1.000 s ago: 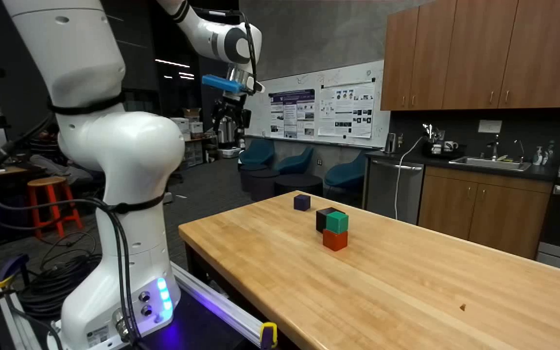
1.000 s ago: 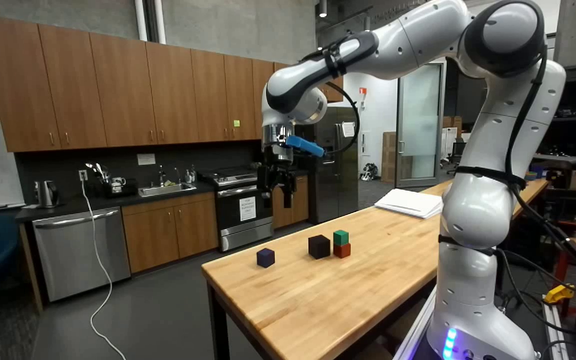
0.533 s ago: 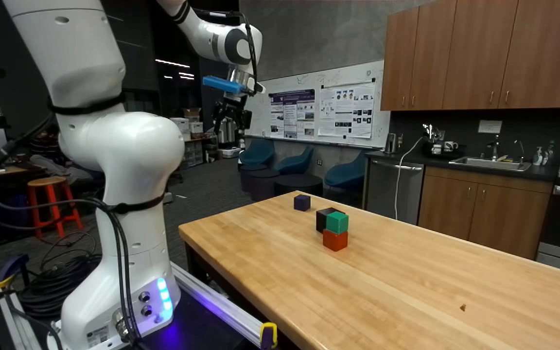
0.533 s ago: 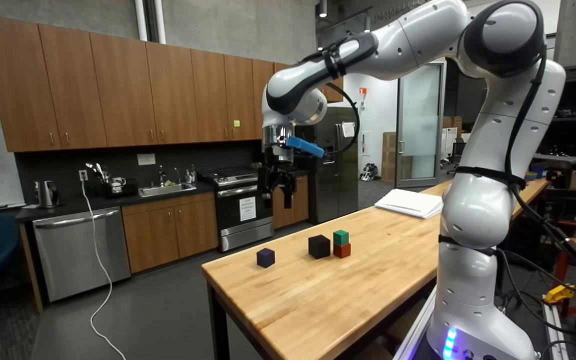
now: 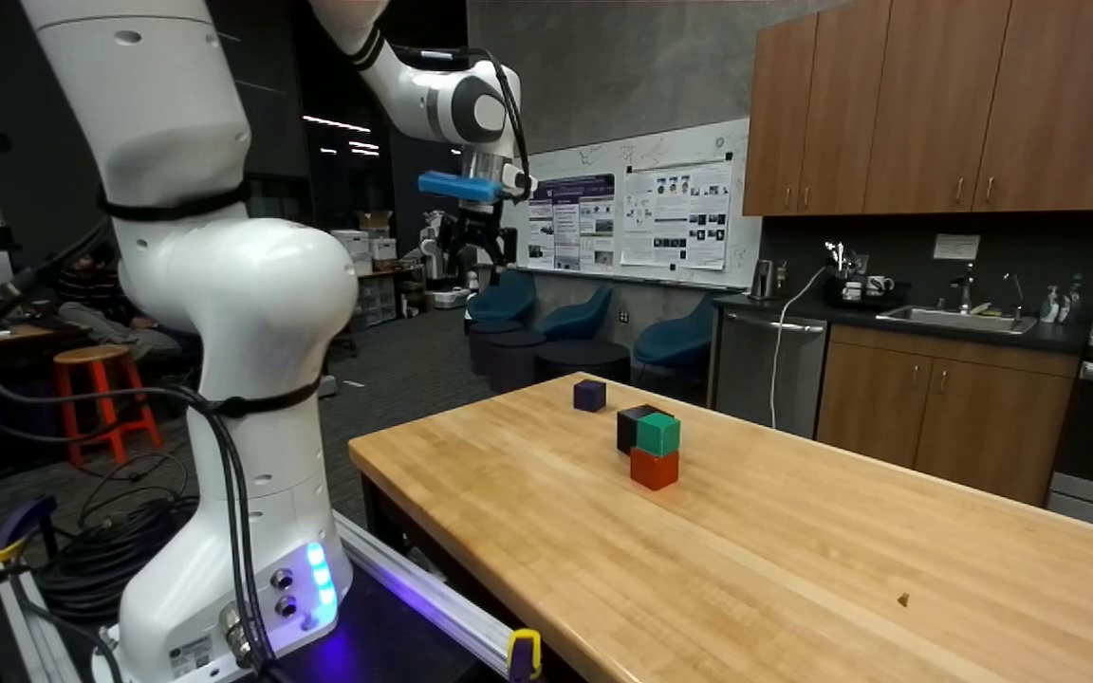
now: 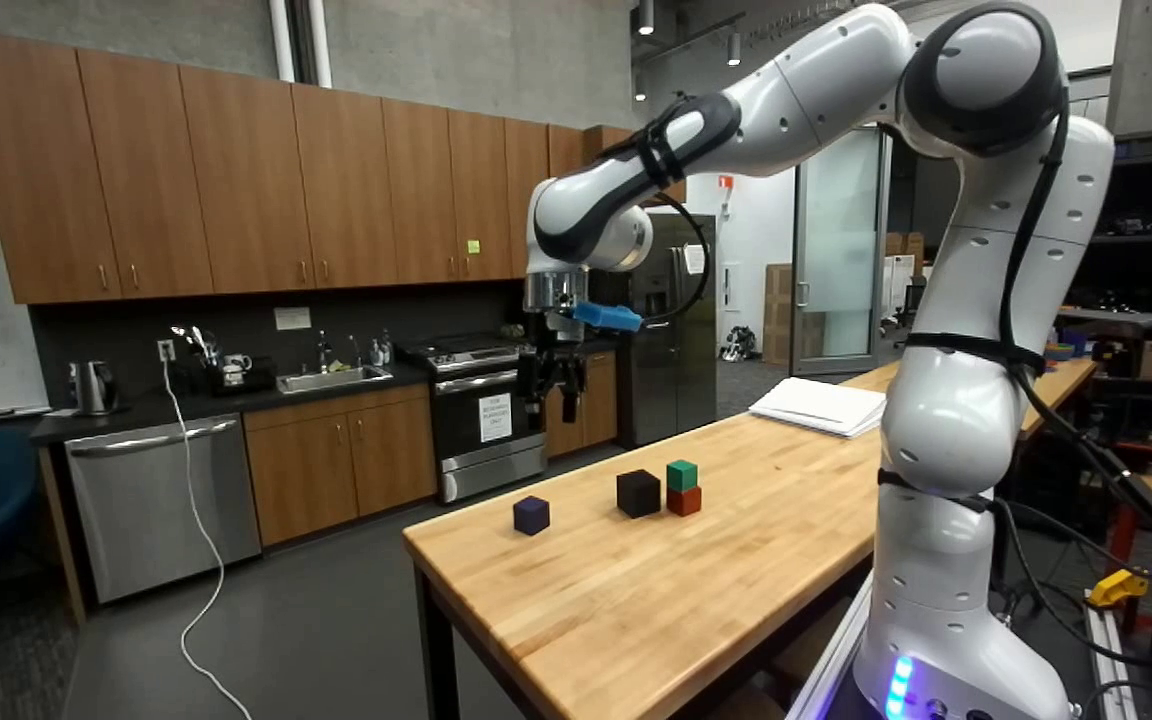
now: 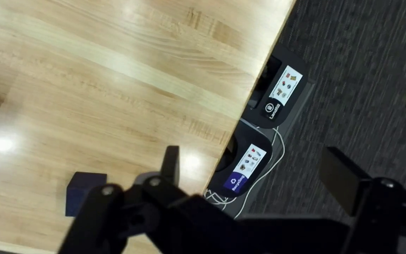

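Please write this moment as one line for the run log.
tool: open, raised, holding nothing | dark blue block: apart, on table | green block: on red block | black block: beside red block

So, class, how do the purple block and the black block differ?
Colour: the purple block is bluish purple, the black block plain black.
Size: the purple block is smaller than the black block.
Place: the purple block stands apart, the black block close to the red block.
Both are cubes resting on the table.

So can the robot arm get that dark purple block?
Probably yes: the open gripper holds nothing, and the dark purple block stands apart from the black block, with nothing on top.
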Controlling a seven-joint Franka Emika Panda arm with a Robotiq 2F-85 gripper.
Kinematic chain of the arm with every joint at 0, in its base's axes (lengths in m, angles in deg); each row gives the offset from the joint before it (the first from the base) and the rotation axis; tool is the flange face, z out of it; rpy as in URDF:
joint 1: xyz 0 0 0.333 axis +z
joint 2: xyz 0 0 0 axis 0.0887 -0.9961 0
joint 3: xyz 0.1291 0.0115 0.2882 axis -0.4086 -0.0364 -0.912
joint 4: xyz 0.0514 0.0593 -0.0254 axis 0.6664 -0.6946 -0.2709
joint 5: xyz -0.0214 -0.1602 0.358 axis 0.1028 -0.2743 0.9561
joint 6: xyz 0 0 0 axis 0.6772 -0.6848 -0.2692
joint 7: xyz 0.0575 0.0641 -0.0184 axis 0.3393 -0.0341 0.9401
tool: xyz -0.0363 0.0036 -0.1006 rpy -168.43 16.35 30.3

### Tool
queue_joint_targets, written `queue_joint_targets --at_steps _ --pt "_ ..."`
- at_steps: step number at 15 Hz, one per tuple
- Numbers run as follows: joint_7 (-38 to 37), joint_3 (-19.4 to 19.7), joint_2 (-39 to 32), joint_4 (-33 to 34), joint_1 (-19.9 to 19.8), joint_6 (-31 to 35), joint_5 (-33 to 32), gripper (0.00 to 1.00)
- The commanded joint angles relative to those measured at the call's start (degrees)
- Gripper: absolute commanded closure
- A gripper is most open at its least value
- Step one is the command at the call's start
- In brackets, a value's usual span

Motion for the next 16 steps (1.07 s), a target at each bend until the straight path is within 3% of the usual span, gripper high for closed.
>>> queue_joint_targets --at_steps 1,8,16 --pt "1.3 -0.2 -2.8 -0.6 -1.4 6.9 -3.1 0.00" --pt "0.5 0.2 -10.9 -0.5 -3.5 19.5 -8.9 0.00" --pt "-7.0 1.1 -21.2 1.6 -4.6 25.7 -20.0 0.00"
